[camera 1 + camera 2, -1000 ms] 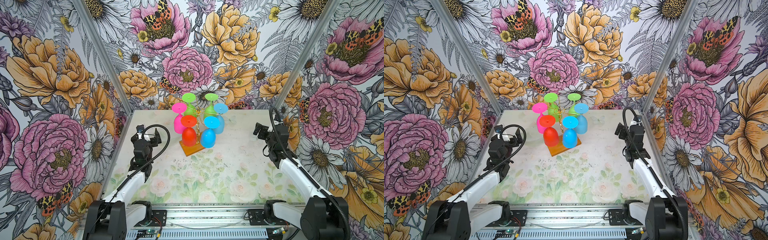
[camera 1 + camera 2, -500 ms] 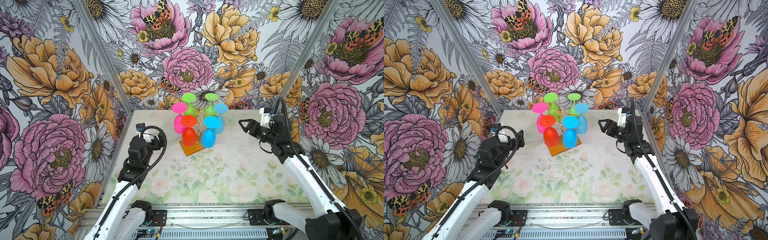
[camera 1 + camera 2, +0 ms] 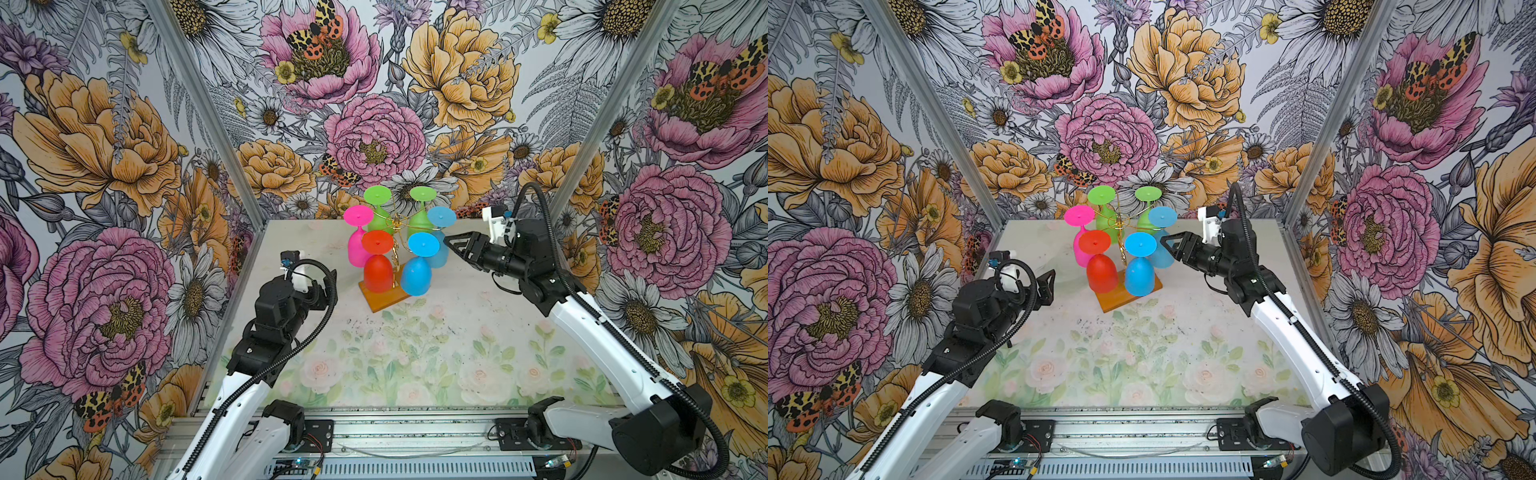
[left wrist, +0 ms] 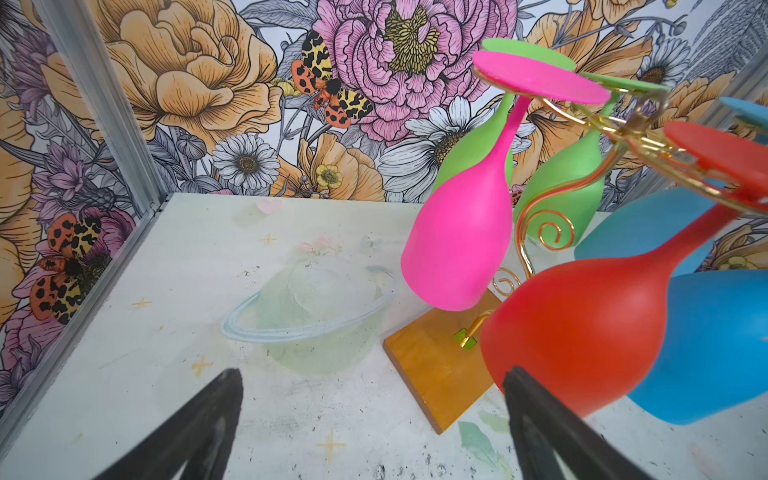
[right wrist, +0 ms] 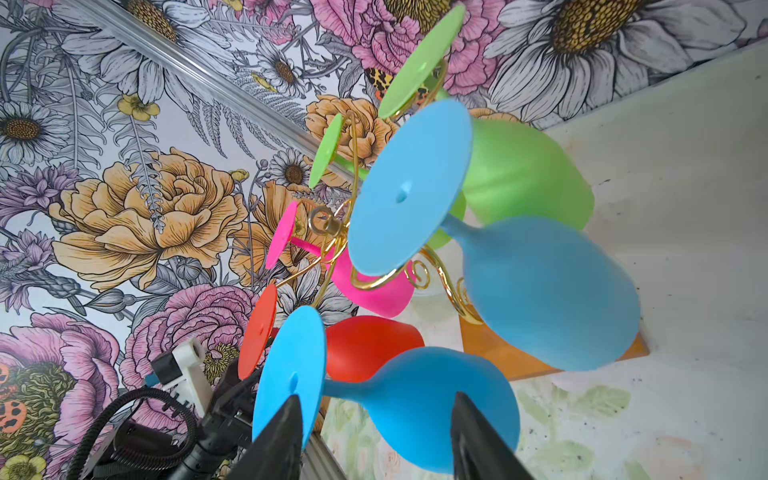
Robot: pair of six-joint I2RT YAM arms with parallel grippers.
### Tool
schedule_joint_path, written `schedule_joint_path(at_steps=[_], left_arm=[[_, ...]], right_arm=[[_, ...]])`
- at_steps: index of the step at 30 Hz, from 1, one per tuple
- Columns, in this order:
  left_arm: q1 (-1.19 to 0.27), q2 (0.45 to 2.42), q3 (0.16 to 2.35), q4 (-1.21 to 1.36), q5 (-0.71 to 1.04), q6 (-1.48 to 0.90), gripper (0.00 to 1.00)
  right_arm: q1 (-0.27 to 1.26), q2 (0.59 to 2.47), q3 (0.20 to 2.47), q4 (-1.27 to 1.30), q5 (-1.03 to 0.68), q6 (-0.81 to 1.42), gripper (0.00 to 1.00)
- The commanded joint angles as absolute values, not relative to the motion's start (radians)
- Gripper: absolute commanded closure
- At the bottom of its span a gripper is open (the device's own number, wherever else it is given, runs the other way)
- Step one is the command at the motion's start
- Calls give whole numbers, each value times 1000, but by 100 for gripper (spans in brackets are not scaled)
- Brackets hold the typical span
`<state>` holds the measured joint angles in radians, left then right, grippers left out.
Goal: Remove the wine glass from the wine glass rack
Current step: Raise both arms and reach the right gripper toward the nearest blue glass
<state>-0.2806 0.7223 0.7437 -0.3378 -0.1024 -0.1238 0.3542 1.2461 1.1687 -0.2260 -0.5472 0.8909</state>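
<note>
The wine glass rack (image 3: 395, 227) is gold wire on an orange-brown wooden base (image 3: 383, 300), at the back middle of the table. Several wine glasses hang upside down on it: red (image 3: 378, 274), bright blue (image 3: 416, 276), pale blue (image 3: 439, 254), pink (image 3: 355, 249) and two green (image 3: 376, 220). My right gripper (image 3: 453, 248) is open beside the pale blue glass, level with its bowl, holding nothing. In the right wrist view the bright blue glass (image 5: 419, 407) lies ahead of its fingers. My left gripper (image 3: 1045, 286) is open and empty, left of the rack, near the red glass (image 4: 590, 332).
Flower-printed walls with aluminium corner posts (image 3: 208, 112) close in the back and both sides. A metal rail (image 3: 395, 432) with both arm mounts runs along the front. The table (image 3: 415, 357) carries a pale floral mat in front of the rack.
My right arm has swung in from the right wall to the rack, and its fingers have narrowed. My left arm has risen and moved toward the rack, still open.
</note>
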Motion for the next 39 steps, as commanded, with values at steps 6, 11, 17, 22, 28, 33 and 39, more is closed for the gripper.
schedule_joint_path(at_steps=[6,11,17,22,28,33,39], left_arm=[[-296,707,808,-406,53,-108,1],[-296,684,829,-447,102,-99,1],[-297,654,847,-497,149,-107,1],[-297,621,849,-511,181,-125,1],[-298,609,845,-518,188,-121,1],[-297,616,830,-517,180,-118,1],[-297,614,824,-517,177,-116,1]], right_arm=[[406,1287,1199,-125,-576,937,47],[409,1291,1200,-110,-572,947,52],[415,1307,1199,-66,-587,981,61],[419,1331,1195,-16,-606,1017,67],[427,1341,1196,-12,-601,1023,78],[432,1330,1203,-17,-591,1025,86],[442,1315,1204,-22,-581,1040,96]])
